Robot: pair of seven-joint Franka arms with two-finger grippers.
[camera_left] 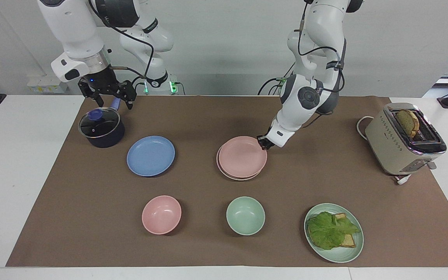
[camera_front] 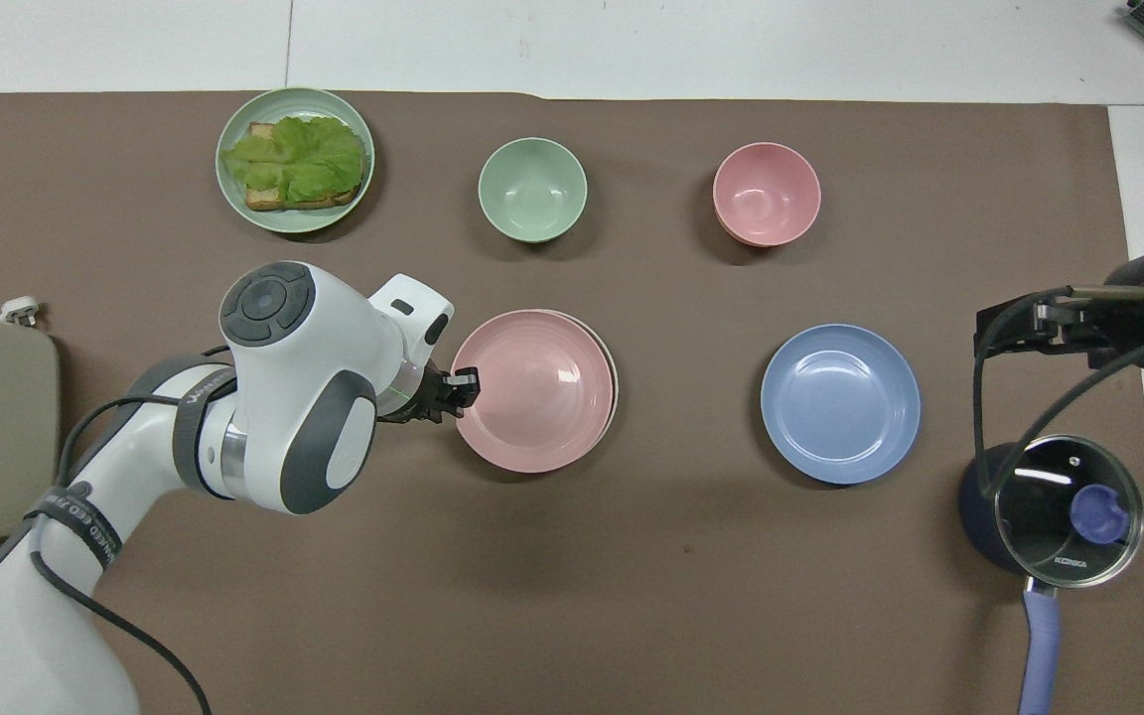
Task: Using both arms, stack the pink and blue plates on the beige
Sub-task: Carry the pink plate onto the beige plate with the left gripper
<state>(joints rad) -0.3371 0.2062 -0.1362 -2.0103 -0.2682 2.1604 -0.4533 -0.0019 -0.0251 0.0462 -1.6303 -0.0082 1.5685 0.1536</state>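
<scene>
The pink plate [camera_left: 242, 156] lies on the beige plate [camera_left: 221, 168] mid-bench, slightly offset. The left gripper [camera_left: 263, 142] sits at the pink plate's rim; whether its jaws pinch it I cannot tell. The blue plate [camera_left: 151, 155] lies apart beside a lidded pot [camera_left: 101, 126], above which the right gripper [camera_left: 107, 93] waits, jaws spread.

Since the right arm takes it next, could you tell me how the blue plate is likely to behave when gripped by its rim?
The blue plate looks rigid, so it should lift flat without flexing. It is shallow and thin-rimmed, so probably light, though a grip at one edge might let it droop. Its smooth surface with soft highlights suggests it could slip between the fingers or slide on the brown mat if nudged.
</scene>
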